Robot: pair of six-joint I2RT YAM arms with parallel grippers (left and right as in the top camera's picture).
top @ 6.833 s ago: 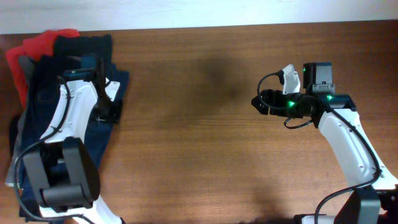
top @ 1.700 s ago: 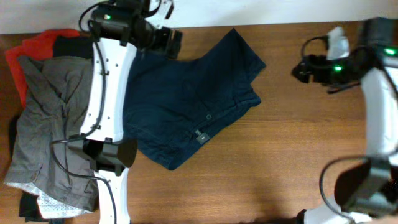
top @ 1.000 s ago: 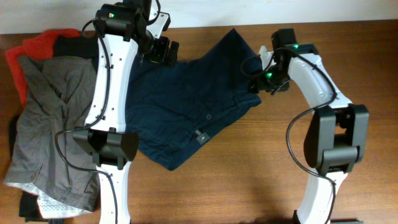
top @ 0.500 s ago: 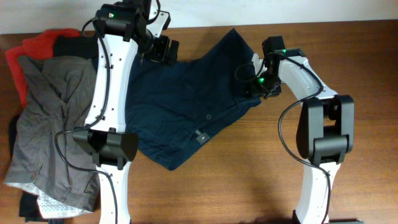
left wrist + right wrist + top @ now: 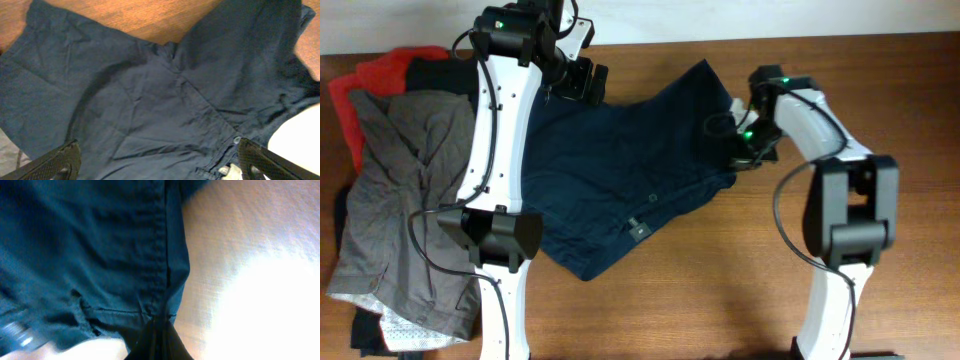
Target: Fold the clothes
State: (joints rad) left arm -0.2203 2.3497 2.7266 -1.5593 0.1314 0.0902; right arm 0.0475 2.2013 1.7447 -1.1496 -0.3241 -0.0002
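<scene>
Right hand (image 5: 737,150) clamped on navy shorts (image 5: 610,180) at their edge; left hand (image 5: 583,81) spread apart above them

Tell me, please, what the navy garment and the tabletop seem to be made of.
Navy garment: likely woven cotton twill, matte; stitched seams, soft creases and a button show. Tabletop: brown wood or wood-look laminate, faint sheen; grain streaks show, but which cannot be told.
</scene>
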